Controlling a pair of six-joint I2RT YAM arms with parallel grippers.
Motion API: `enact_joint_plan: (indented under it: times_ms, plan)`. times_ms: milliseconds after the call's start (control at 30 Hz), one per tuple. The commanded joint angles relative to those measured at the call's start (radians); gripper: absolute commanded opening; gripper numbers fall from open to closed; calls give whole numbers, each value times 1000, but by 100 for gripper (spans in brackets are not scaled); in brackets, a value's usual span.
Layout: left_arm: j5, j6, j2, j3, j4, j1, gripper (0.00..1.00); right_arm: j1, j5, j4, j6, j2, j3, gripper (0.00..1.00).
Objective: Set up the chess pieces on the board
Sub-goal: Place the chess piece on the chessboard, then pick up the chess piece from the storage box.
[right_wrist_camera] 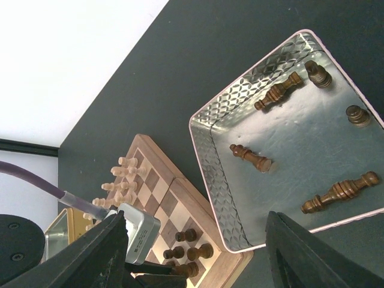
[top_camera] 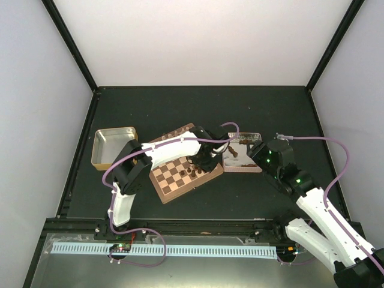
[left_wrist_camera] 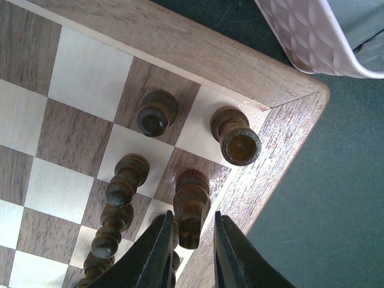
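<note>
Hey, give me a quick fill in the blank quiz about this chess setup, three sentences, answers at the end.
1. The left gripper straddles a dark piece standing near a ___ of the board.
2. The pieces in the silver tin are all ___ in colour.
3. The right gripper has its jaws ___.
Missing words: corner; dark brown; open.

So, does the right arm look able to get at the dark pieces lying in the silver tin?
Likely yes. The right arm's fingers stand wide apart at the rim of the silver tin; the dark pieces lie loose and spaced on its floor, with the left arm away over the board.
</note>
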Motion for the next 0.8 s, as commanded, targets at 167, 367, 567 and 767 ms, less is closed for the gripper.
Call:
enact_joint_plan:
  times_ms: [167, 367, 567, 767]
  plan:
    - [11, 5, -42, 58, -26, 5, 23, -6, 23, -9, -15, -13, 31, 63]
    - [7, -8, -125, 63, -16, 21, 28, -7, 42, 0, -97, 28, 45, 63]
    - [-10, -32, -292, -39, 90, 79, 32, -45, -27, 28, -286, 189, 84, 60]
    - [13, -78, -532, -268, 294, 185, 39, -78, -111, -13, -553, 497, 198, 55]
